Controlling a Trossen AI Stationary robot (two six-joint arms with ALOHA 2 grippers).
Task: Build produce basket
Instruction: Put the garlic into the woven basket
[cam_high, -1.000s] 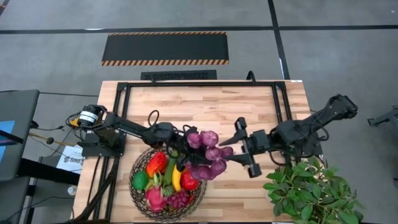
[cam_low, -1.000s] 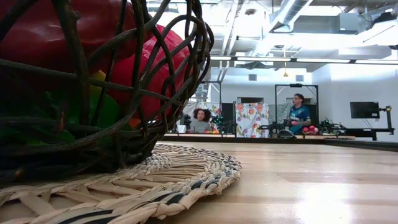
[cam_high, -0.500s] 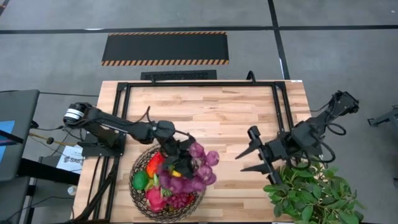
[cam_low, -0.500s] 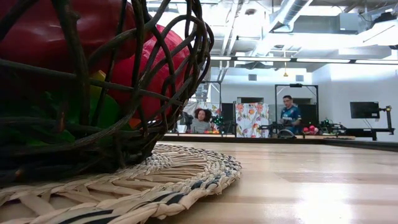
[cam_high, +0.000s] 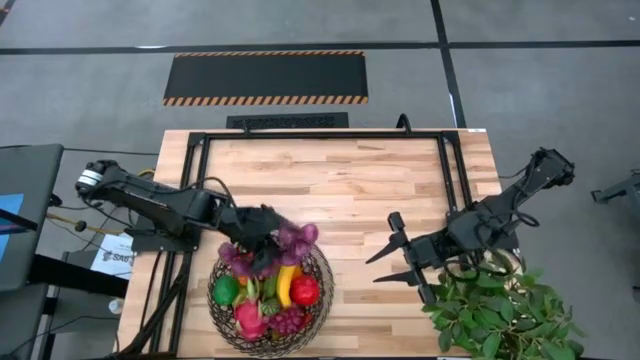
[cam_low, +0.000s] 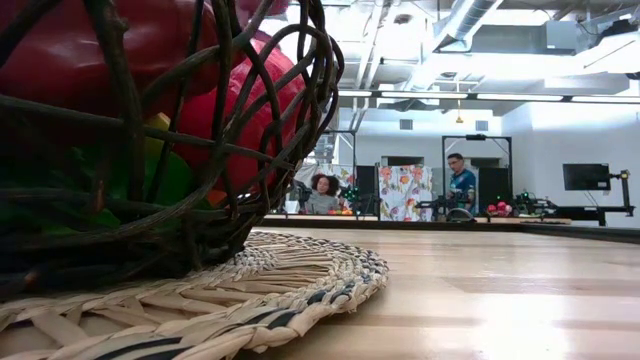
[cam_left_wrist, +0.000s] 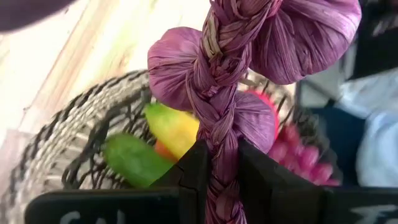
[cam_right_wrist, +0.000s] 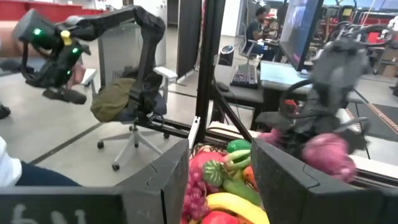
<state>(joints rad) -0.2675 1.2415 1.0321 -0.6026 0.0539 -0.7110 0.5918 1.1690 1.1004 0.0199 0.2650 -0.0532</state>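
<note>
On the wooden table (cam_high: 330, 170), left gripper (cam_high: 262, 235), clamping purple onion braid (cam_high: 285, 240), has reached the basket (cam_high: 322, 300); right gripper (cam_high: 392, 262) gapes.

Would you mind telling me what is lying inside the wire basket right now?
The basket holds a banana, red apple, green fruit, pink dragonfruit and grapes. The purple braided bunch in the left pincer covers whatever lies along the far rim.

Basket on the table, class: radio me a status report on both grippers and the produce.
Left gripper shut on braid of purple bulbs, over basket. Right gripper open, empty, beside leafy plant. Produce fills basket. Nothing in the way.
</note>
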